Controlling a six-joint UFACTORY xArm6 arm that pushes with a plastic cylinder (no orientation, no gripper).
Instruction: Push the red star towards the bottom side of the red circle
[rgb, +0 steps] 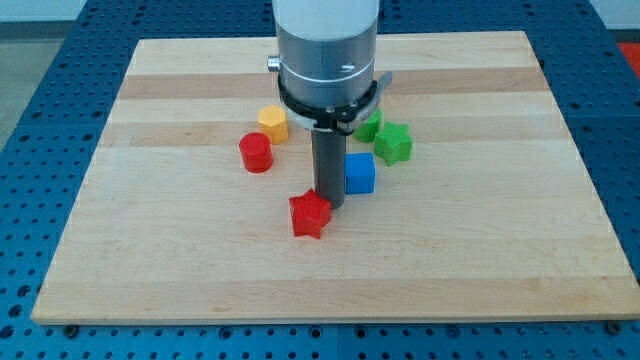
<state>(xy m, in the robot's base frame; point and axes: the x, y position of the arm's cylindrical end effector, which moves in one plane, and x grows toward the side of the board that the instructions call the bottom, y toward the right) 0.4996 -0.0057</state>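
Note:
The red star (309, 214) lies on the wooden board a little below the middle. The red circle (256, 152), a short cylinder, stands up and to the view's left of it, well apart. My tip (330, 204) is at the star's upper right edge, touching or nearly touching it. The dark rod rises from there to the arm's grey body at the view's top.
A blue cube (359, 173) sits just right of the rod. A yellow hexagon (272, 124) lies above the red circle. A green star (393, 143) and another green block (369, 126), partly hidden by the arm, lie to the upper right. The board (150, 260) is ringed by a blue perforated table.

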